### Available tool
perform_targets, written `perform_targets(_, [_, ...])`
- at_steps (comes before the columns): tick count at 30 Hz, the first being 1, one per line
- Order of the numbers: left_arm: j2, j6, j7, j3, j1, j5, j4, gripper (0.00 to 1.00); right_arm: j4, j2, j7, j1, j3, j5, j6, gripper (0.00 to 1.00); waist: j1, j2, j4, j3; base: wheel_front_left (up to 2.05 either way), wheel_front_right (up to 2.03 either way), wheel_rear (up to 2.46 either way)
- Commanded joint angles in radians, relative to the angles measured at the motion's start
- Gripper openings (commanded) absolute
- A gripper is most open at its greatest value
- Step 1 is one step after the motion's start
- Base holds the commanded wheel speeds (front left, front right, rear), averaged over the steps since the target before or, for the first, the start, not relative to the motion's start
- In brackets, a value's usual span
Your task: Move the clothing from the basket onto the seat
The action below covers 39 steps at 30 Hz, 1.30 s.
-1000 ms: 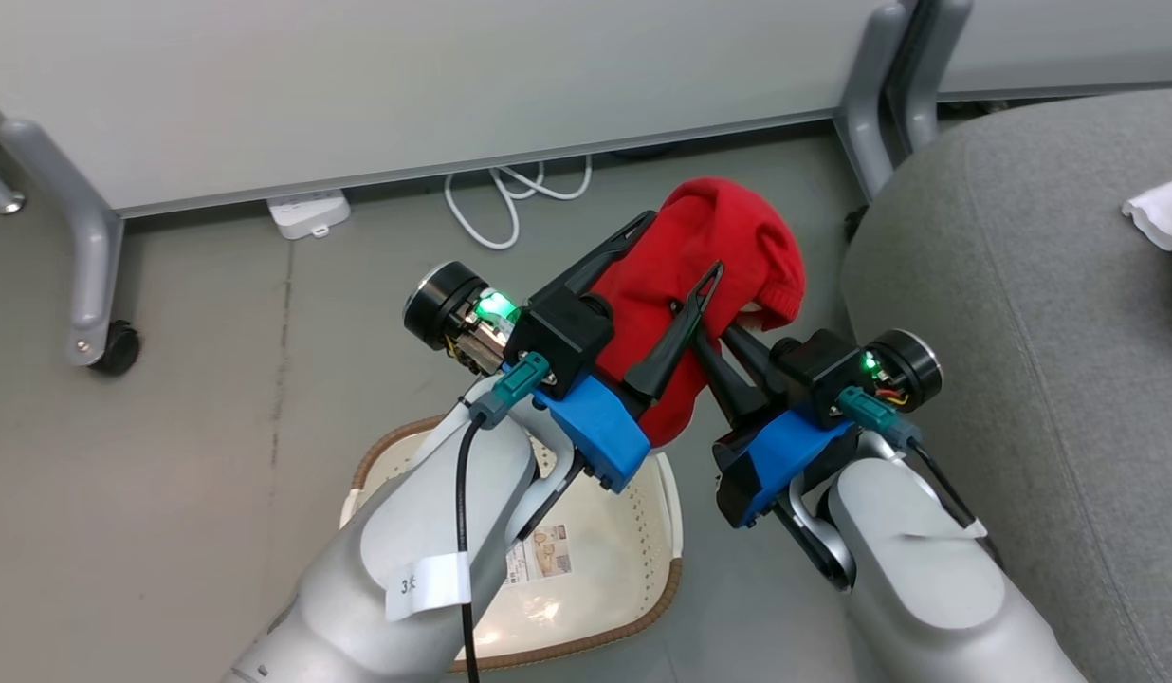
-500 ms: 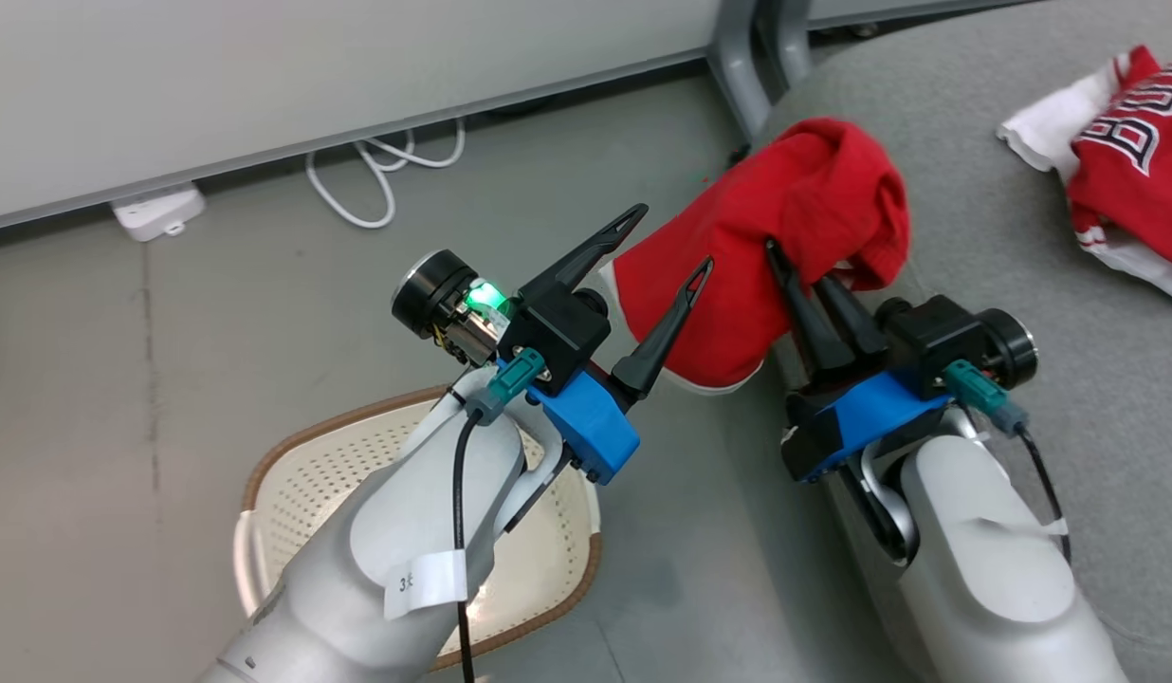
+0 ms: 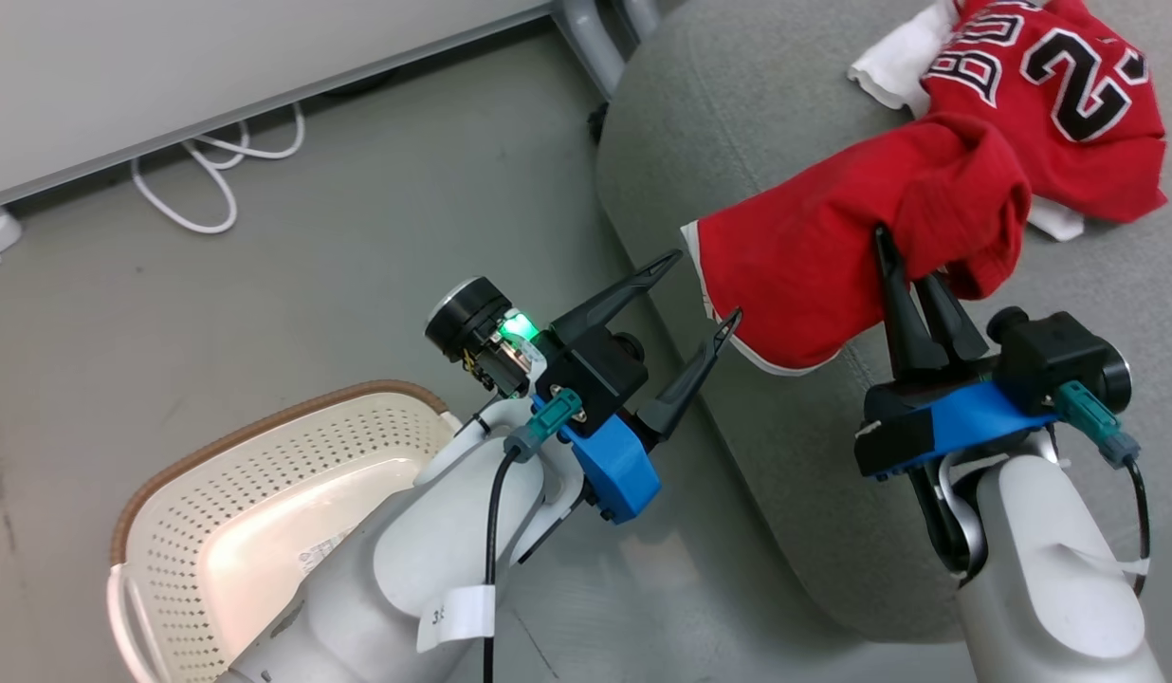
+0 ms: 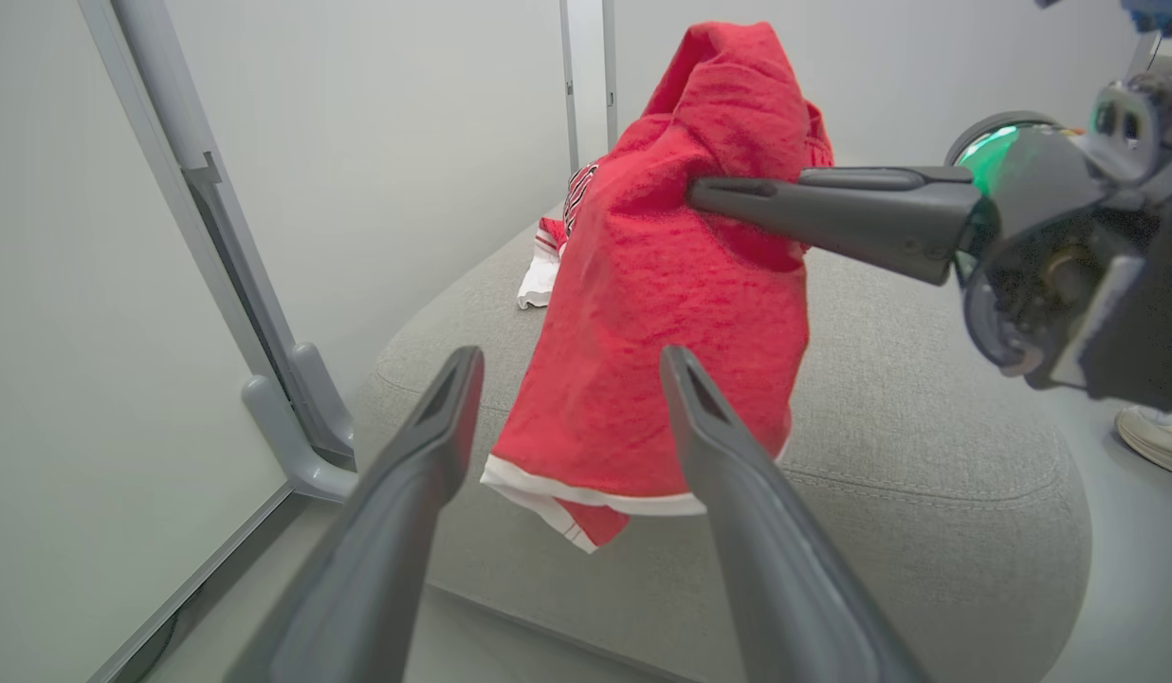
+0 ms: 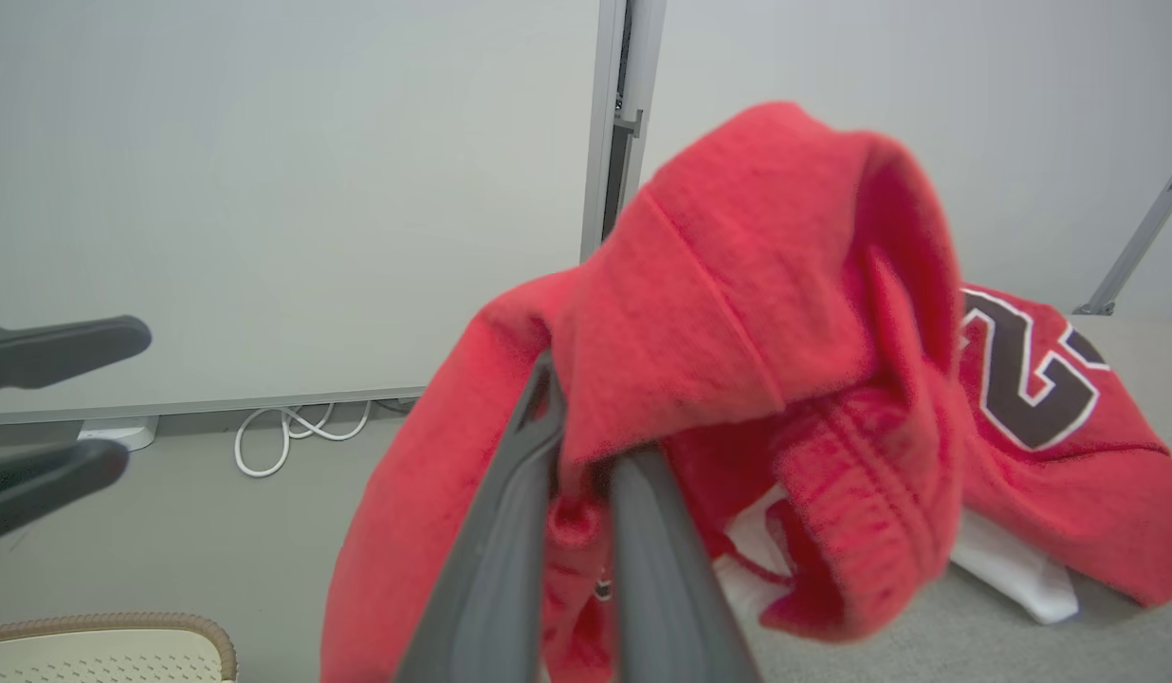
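- Large grey woven-fabric upholstered seat (image 3: pixel 738 114): has a rounded edge and a stitched seam, and stands on the grey floor at the robot's right.
- Cream-white perforated plastic basket with a brown woven-look rim (image 3: pixel 245 493): stands on the floor to the left of the seat, apart from it. No garment is visible inside. The left forearm hides part of it.
- Red jersey with white trim and black-and-white lettering (image 3: pixel 1051 95): lies crumpled on the seat's top, well in from its left rounded edge.
- Plain red soft garment with a white-edged hem (image 3: pixel 814 256): hangs raised over the seat's left edge, just in front of the jersey. Whether the hem touches the seat cannot be told.
- Right gripper (image 3: pixel 904 261): the jaws are pinched nearly together on a fold of the plain red garment and carry it.
- Left gripper (image 3: pixel 707 283): the jaws are spread wide and hold nothing. It is just beside the garment's hem, over the floor by the seat's left edge.
- White cable (image 3: pixel 207 180): lies looped on the floor by the wall panel.
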Motion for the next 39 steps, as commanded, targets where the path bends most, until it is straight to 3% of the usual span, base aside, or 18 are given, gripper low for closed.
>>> perform_targets(1, [0.006,-0.001,-0.005,-0.009,0.003,-0.004,-0.005,1.00,-0.018,0.002,-0.001,0.024,-0.012,0.007,0.000,0.00,0.0000,0.0000,-0.029,0.016,0.00,0.00,0.00])
perform_targets(15, [0.008,-0.001,-0.004,-0.061,0.005,-0.020,-0.009,1.00,-0.087,0.005,-0.001,0.112,-0.059,0.007,0.000,0.00,0.0000,0.0000,-0.057,0.029,0.00,0.00,0.00])
perform_targets(26, [0.026,0.004,-0.004,-0.027,-0.027,-0.003,-0.031,1.00,-0.188,-0.043,-0.001,-0.031,-0.080,0.001,0.000,0.00,0.0000,0.0000,-0.046,0.088,0.00,0.00,0.00])
perform_targets(31, [0.042,0.005,-0.004,-0.017,-0.059,0.015,-0.038,1.00,-0.253,-0.090,0.000,-0.153,-0.152,0.003,0.000,0.00,0.0000,0.0000,-0.037,0.160,0.00,0.00,0.00])
perform_targets(39, [0.067,0.003,0.007,-0.030,-0.150,0.045,-0.050,1.00,-0.285,-0.198,0.000,-0.350,-0.376,0.027,0.000,0.00,0.0000,0.0000,-0.004,0.305,0.00,0.00,0.00])
